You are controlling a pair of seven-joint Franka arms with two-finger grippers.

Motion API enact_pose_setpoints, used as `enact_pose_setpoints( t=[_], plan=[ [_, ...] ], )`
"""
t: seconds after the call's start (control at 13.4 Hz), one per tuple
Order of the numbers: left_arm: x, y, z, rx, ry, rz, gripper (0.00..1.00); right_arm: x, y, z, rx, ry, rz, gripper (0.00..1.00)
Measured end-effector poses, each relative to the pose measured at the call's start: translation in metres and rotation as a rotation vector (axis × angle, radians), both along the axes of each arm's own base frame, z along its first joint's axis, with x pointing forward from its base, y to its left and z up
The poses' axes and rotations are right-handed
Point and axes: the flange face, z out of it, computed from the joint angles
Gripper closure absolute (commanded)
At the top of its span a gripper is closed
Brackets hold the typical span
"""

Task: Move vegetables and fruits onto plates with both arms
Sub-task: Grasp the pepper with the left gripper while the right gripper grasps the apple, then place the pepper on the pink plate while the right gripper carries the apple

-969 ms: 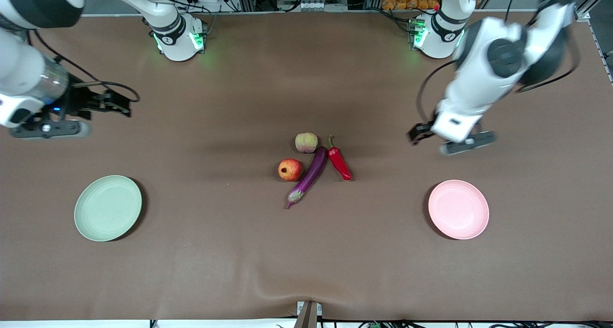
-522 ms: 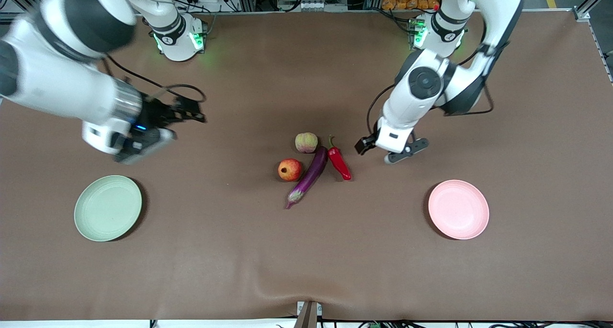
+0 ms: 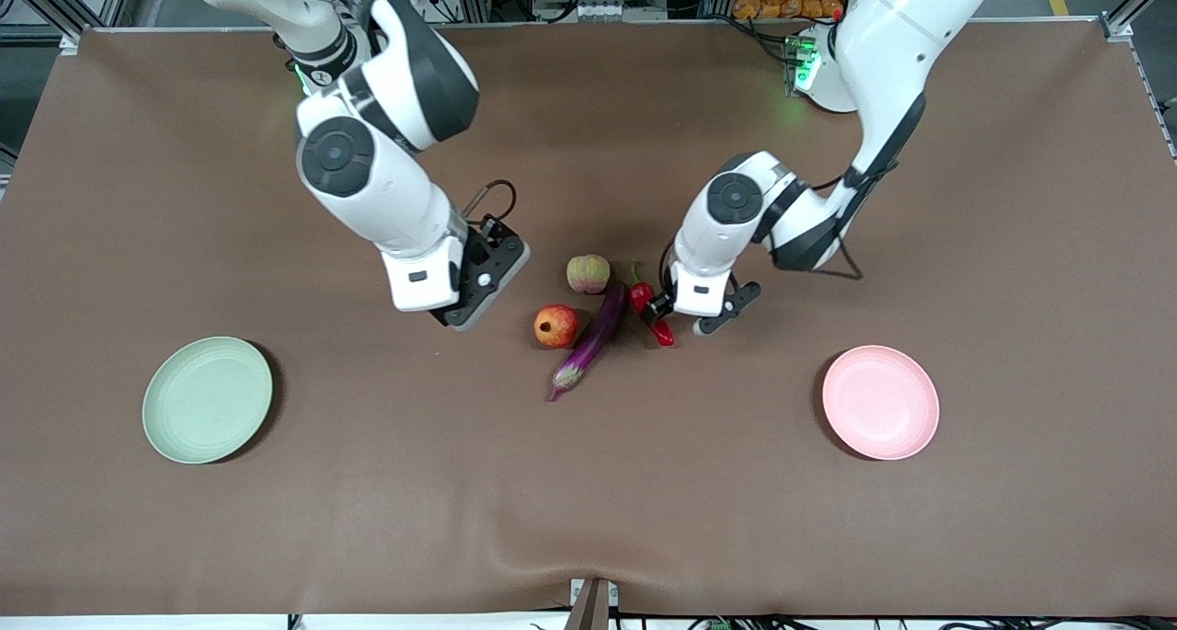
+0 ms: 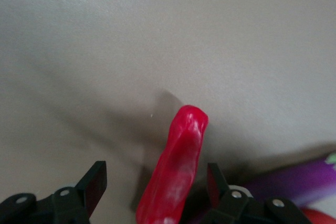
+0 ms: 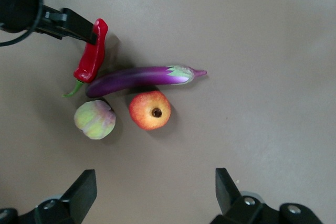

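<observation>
A red chili pepper [image 3: 664, 333] lies on the brown table beside a long purple eggplant [image 3: 593, 336]. My left gripper [image 3: 660, 315] is down over the chili [image 4: 178, 166], open, one finger on each side and a gap still showing at both. A red-orange pomegranate [image 3: 556, 326] and a pale ribbed fruit [image 3: 588, 273] rest against the eggplant. My right gripper [image 3: 464, 290] hangs open and empty over bare table beside the pomegranate, toward the right arm's end. The right wrist view shows the eggplant [image 5: 136, 77], pomegranate [image 5: 150, 110], pale fruit [image 5: 95, 119] and chili [image 5: 93, 56].
A pale green plate [image 3: 208, 399] sits toward the right arm's end and a pale pink plate [image 3: 880, 402] toward the left arm's end, both nearer the front camera than the produce. A ripple in the table cover [image 3: 515, 538] runs near the front edge.
Both arms have swung in from the table's ends to the middle pile. The left gripper came down astride the chili; the right gripper arrived beside the pomegranate.
</observation>
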Motion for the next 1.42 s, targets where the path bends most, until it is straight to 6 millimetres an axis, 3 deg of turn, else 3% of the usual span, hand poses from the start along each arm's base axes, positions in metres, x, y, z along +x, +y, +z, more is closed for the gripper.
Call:
enact_pose_setpoints(
  t=[0.15,0.22,0.3,0.45,0.52,0.82,0.97,1.19,1.42],
  plan=[
    [-0.003,-0.005,-0.021,0.02,0.003,0.009,0.17,0.008,0.0,-0.023,-0.031,-0.04,0.058,0.0],
    [-0.004,-0.01,-0.028,0.023,0.005,0.015,0.2,0.013,-0.001,-0.045,-0.031,-0.062,0.07,0.0],
    [-0.006,-0.016,-0.034,0.021,0.008,0.023,0.33,0.017,-0.001,-0.069,-0.035,-0.07,0.076,0.0],
    [-0.009,-0.027,-0.038,0.018,0.003,0.031,0.84,0.019,0.0,-0.111,-0.053,-0.051,0.083,0.0],
    [-0.008,-0.03,-0.038,0.02,-0.004,0.025,1.0,0.019,-0.001,-0.126,-0.054,-0.035,0.076,0.0],
    [0.0,-0.027,-0.033,0.026,-0.032,0.017,1.0,0.014,-0.003,-0.156,0.052,0.01,0.03,0.0],
    [0.021,-0.012,-0.018,0.02,-0.065,0.048,1.0,0.014,-0.007,-0.165,0.104,0.029,0.026,0.0],
    [0.064,0.034,0.03,0.043,-0.134,0.093,1.0,0.009,-0.016,-0.186,0.146,-0.03,-0.017,0.0],
    [0.105,0.101,0.073,0.102,-0.177,0.083,1.0,-0.013,0.004,-0.202,0.183,-0.06,-0.051,0.0]
  ],
)
